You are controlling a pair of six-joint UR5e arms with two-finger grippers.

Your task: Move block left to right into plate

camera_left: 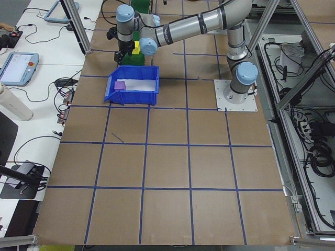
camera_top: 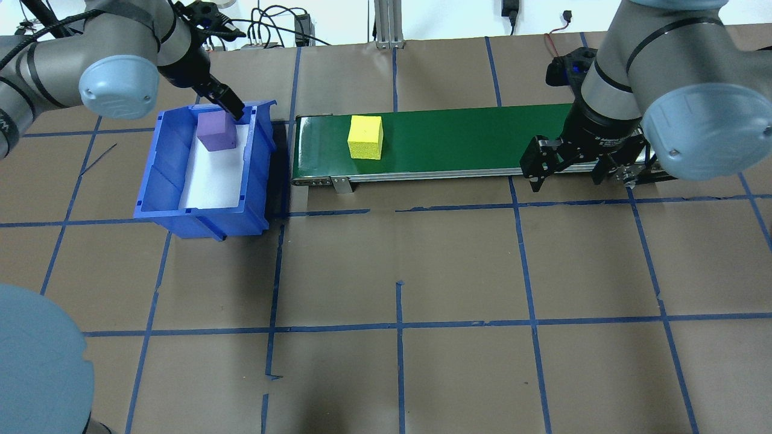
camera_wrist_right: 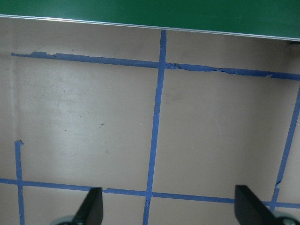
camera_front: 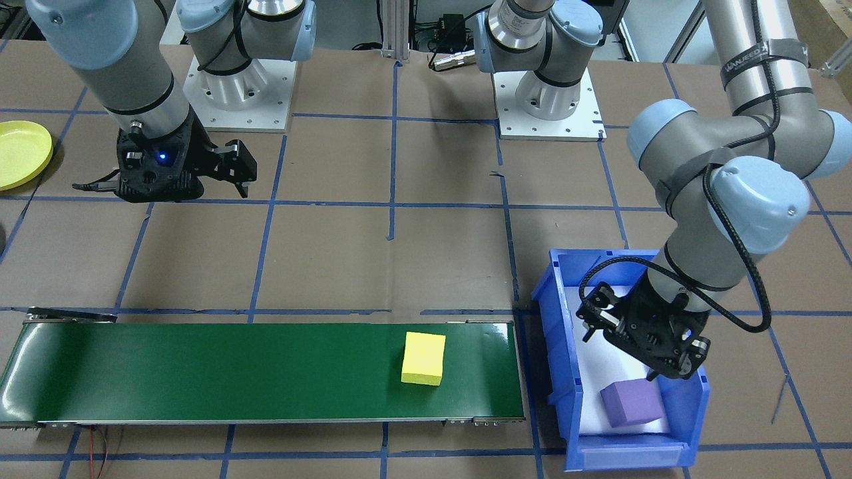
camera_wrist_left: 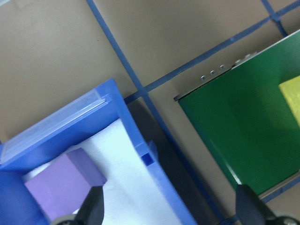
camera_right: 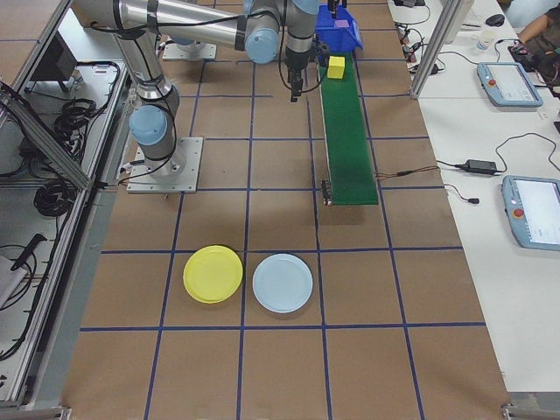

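A yellow block [camera_front: 424, 358] [camera_top: 365, 137] lies on the green conveyor belt [camera_top: 458, 135] near its bin end. A purple block [camera_front: 631, 403] [camera_top: 216, 131] sits inside the blue bin [camera_top: 199, 212]. My left gripper [camera_top: 228, 102] [camera_wrist_left: 171, 211] hangs open over the bin's corner beside the purple block, holding nothing. My right gripper [camera_top: 567, 175] [camera_wrist_right: 171, 211] is open and empty above the table beside the belt's other end. The yellow plate [camera_front: 20, 154] [camera_right: 213, 274] lies on the table far beyond that end.
A pale blue plate [camera_right: 282, 283] lies beside the yellow one. The bin stands a small gap away from the conveyor's end. The brown table carries blue tape lines [camera_wrist_right: 157, 117]. Both arm bases [camera_front: 239, 86] stand at the robot's edge.
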